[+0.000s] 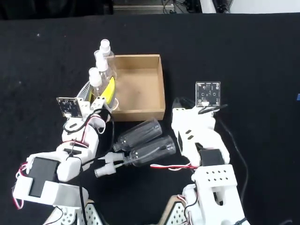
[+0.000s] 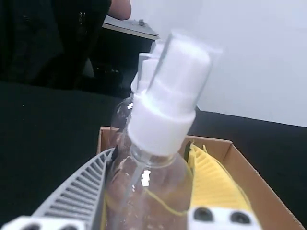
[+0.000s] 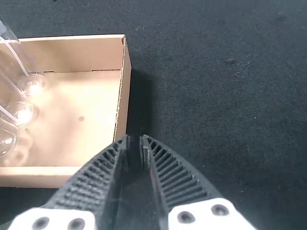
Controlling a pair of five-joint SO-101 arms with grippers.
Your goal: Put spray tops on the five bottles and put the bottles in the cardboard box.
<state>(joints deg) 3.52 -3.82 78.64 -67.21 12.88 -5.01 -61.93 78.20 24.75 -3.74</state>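
Nearest you, two bottles (image 1: pixel 149 151) lie on table (image 1: pixel 234 56), spray tops (image 1: pixel 111 163) at necks; seated or not, cannot tell. Right gripper (image 3: pixel 134 143) almost closed, empty. Left gripper (image 1: pixel 98 89) holds 3rd capped bottle (image 2: pixel 153 191) at cardboard box (image 1: pixel 161 89) edge; two more (image 1: pixel 104 51) stand inside.

My left gripper (image 2: pixel 152 158) is ribbed grey on one side and yellow on the other (mismatched, I know); my right gripper (image 3: pixel 134 140) is ribbed black. The bottle (image 2: pixel 144 191) is clear, its spray top (image 2: pixel 168 110) white, the cardboard box (image 3: pixel 122 86) tan, the table (image 3: pixel 216 72) black.
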